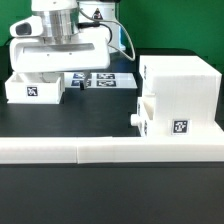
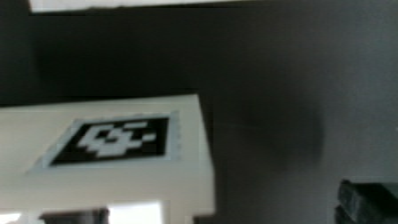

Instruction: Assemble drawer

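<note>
The tall white drawer case (image 1: 182,85) stands on the exterior view's right. One knobbed tray (image 1: 150,118) sits in its lower slot, with its knob (image 1: 133,118) pointing to the exterior view's left. The second tray (image 1: 35,89) lies loose on the black table at the left, its tag facing the camera. My gripper (image 1: 57,76) hangs low by this tray's right end and holds nothing. In the wrist view the tray's tagged white face (image 2: 116,140) fills the lower part. A dark fingertip (image 2: 366,200) shows at the frame's edge, well off the tray. The jaws stand wide apart.
The marker board (image 1: 103,80) lies flat on the table between the loose tray and the case. A long low white rail (image 1: 110,151) runs across the table. Black table (image 1: 90,115) shows between the rail and the parts.
</note>
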`<action>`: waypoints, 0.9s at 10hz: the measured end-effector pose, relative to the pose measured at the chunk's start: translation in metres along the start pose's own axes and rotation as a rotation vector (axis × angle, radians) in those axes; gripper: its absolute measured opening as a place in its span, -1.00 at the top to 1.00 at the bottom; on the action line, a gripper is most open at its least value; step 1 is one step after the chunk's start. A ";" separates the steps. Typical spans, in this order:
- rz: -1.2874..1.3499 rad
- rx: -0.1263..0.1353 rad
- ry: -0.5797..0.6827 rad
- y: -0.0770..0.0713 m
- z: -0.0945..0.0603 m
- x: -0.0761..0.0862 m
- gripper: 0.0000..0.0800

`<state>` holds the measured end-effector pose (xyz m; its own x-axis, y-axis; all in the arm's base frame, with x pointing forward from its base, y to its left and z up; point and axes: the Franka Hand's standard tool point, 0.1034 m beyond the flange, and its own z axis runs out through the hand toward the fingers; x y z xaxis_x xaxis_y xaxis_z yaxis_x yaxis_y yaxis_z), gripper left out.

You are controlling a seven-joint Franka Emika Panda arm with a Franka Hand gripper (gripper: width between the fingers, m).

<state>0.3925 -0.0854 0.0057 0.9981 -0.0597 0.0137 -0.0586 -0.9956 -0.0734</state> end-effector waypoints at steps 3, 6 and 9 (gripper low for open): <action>-0.020 0.002 -0.012 -0.004 0.002 -0.006 -0.55; -0.026 0.003 -0.013 -0.006 0.003 -0.007 0.34; -0.027 0.002 -0.010 -0.006 0.001 -0.005 0.89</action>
<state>0.3874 -0.0794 0.0046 0.9995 -0.0319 0.0061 -0.0313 -0.9967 -0.0753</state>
